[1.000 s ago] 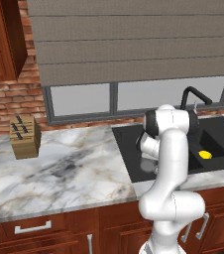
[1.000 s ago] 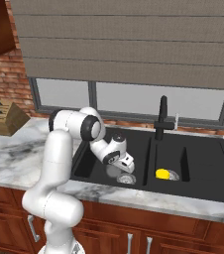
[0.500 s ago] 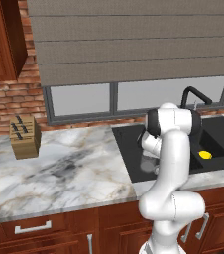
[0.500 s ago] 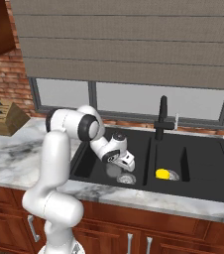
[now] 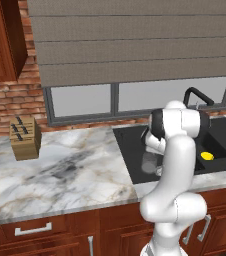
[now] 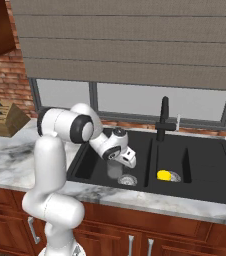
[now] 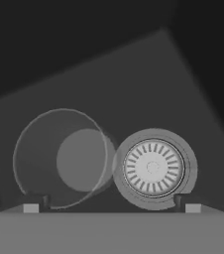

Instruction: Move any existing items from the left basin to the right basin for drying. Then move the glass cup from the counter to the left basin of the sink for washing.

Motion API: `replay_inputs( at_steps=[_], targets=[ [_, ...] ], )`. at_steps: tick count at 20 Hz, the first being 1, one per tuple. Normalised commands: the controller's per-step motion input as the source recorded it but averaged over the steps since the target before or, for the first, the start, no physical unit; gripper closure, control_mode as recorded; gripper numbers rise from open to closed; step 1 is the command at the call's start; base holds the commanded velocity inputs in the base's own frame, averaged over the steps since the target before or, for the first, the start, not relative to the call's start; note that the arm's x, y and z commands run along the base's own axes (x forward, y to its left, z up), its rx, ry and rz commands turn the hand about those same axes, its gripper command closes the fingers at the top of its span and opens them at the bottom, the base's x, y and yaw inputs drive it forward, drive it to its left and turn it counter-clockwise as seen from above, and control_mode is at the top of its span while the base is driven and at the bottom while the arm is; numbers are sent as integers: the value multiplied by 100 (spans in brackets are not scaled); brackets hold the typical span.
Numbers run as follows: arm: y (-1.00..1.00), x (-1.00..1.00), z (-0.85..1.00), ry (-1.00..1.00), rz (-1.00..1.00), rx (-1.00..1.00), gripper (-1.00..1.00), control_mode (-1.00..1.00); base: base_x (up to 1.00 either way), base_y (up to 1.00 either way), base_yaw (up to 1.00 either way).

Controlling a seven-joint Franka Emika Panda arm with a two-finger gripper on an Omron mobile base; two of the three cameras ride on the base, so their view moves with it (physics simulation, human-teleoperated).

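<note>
The glass cup (image 7: pixel 59 158) is standing in the left basin (image 6: pixel 92 157) just beside the silver drain (image 7: pixel 153 167), fingers (image 7: pixel 183 201) spread apart around both, at frame bottom.

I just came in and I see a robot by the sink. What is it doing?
The white robot arm is drawing back up from the left basin of the black sink. Its claw is open, and the glass cup stands on the basin floor beside the silver drain, so it looks put down for washing. The small yellow container sits in the right basin.
</note>
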Motion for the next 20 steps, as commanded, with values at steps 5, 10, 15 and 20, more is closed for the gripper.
replay_inputs(
  at_steps=[5,10,15,20],
  targets=[
    [7,0,55,0,0,0,-100,-100,0,0,0],
    [8,0,50,0,0,0,-100,-100,0,0,0],
    [10,-1,48,0,0,0,-100,-100,0,0,0],
    [15,-10,44,2,0,0,-100,-100,0,0,0]
  ],
)
